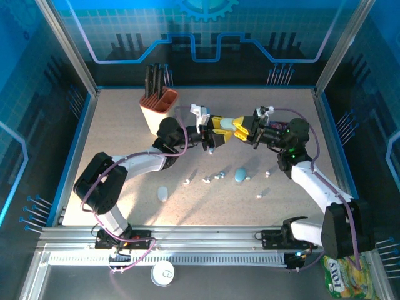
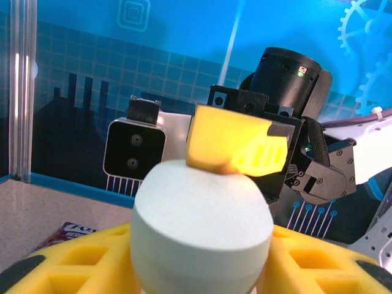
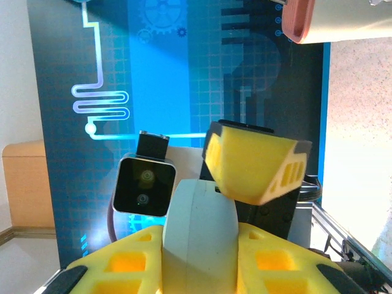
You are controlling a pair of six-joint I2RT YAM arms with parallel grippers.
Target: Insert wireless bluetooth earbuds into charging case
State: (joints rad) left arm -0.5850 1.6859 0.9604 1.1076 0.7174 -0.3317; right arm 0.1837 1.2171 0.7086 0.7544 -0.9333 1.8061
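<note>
**Counter (image 1: 125, 144) strewn with earbuds (image 1: 205, 180), case (image 2: 202, 220) held aloft**

Every earbud lies on the counter beneath the case, stems too small to read. The left end effector (image 1: 217, 132) is part open around that case and the right end effector (image 1: 242, 132) looks clamped on it (neither free to pick). The right wrist view shows the pinch. The overhead adds the earbuds, nearer neither arm.

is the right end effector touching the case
Touching. Right wrist view: the case sits between the right end effector fingers, no gap.

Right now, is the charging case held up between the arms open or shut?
Shut: the charging case shows only a thin seam, lid flush.
</note>
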